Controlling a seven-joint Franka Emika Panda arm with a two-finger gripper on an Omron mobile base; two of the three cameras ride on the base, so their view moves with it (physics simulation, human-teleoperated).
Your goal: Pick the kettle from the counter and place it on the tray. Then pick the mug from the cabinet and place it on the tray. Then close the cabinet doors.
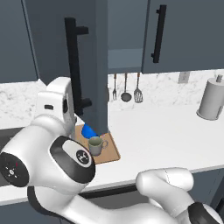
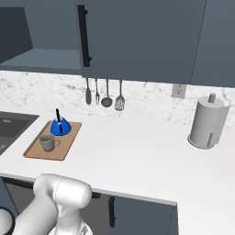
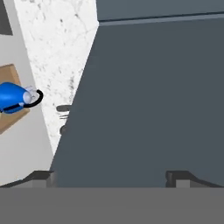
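The small bright blue cone-shaped kettle (image 2: 60,126) and the grey-beige mug (image 2: 47,142) are seen side by side on the flat light-brown wooden tray (image 2: 39,153), so door-closing is judged the step in hand. The gripper (image 3: 109,177) is held wide open, empty, squarely facing the tall dark slate-blue cabinet door (image 3: 148,105), whose panel lies straight ahead, long axis vertical in the room.

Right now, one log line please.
blue cone-shaped kettle: on wooden tray | grey-beige mug: on tray | slate-blue cabinet door: open | jaws: open, empty
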